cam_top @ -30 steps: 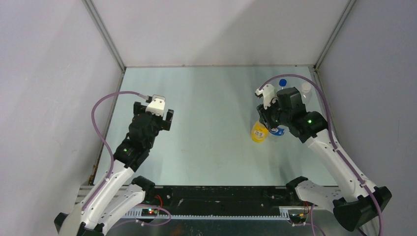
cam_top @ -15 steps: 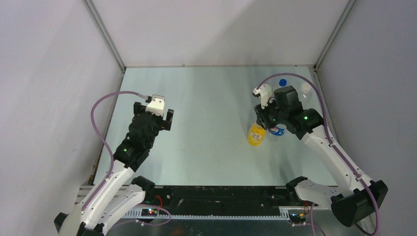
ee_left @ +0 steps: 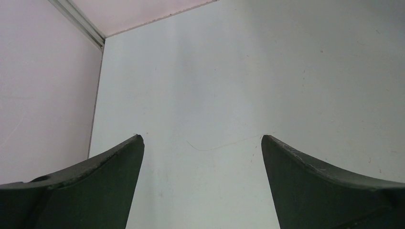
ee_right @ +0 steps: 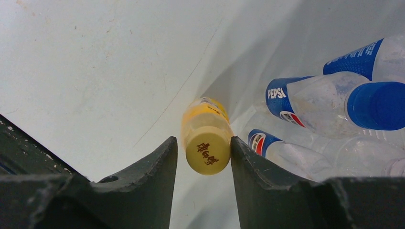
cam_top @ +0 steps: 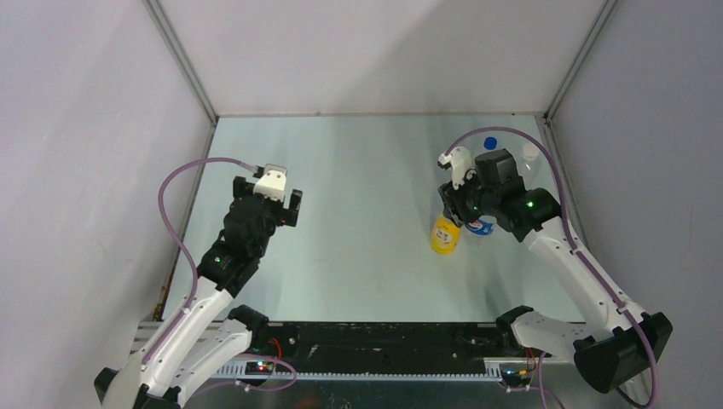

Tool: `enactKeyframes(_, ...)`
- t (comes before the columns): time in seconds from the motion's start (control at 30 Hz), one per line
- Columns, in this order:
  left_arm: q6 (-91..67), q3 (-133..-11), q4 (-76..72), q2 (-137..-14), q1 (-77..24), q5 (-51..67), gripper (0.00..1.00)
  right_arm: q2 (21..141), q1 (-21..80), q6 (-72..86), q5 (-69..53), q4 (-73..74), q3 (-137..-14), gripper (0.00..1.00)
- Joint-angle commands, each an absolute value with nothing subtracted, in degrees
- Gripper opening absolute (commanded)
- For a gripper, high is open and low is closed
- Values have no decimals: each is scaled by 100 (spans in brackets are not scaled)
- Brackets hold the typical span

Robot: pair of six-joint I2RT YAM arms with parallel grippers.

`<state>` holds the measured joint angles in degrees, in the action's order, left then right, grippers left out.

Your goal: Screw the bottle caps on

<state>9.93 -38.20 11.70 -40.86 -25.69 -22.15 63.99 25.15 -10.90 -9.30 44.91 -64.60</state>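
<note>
The right arm has swung a little toward 9 o'clock since a second ago, and the yellow bottle has shifted slightly with it; the left arm has not moved.

The left end effector hangs released, jaws wide, over bare bench at about 9 o'clock, well apart from every bottle. That is the first risk: nothing steadies the bottle base.

The right end effector straddles the yellow cap, which sits on the yellow bottle's neck at about 3 o'clock on the bench. The jaws look just loosened: one finger touches the cap, the other shows a sliver of gap. If the cap is not fully threaded, letting go now leaves it loose. A fresh twist on the unheld bottle could spin or tip it instead of tightening.

At 2 o'clock of the cap stand the Pepsi bottles, one wearing a blue cap and just beside the yellow one. A tipping bottle or a wide swing of the wrist would knock them over.
</note>
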Motion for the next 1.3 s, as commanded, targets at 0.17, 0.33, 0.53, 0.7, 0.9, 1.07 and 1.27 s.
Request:
enactKeyframes(0.17,882,-3830,983,-4056,-2531,-2127,100,6410,2494,-1012,-1020,4398,-6697,54)
enactKeyframes(0.33,882,-3832,985,-4054,-2531,-2133,100,6397,2496,-1008,-927,4379,-6697,58)
enactKeyframes(0.53,878,-3832,985,-4045,-2531,-2116,100,6209,2494,-909,-690,4201,-6702,63)
enactKeyframes(0.7,858,-3822,956,-3992,-2531,-2042,100,5873,2494,-890,-452,4019,-6699,67)
enactKeyframes(0.9,832,-3950,1071,-3762,-2531,-2014,100,5263,2494,-817,70,3811,-6697,72)
enactKeyframes(1.07,804,-4353,1424,-3343,-2531,-1982,100,4336,2494,-518,1126,3448,-6697,99)
enactKeyframes(1.27,871,-4723,1748,-2450,-2531,-2138,100,3190,2492,-159,2170,3209,-6565,99)
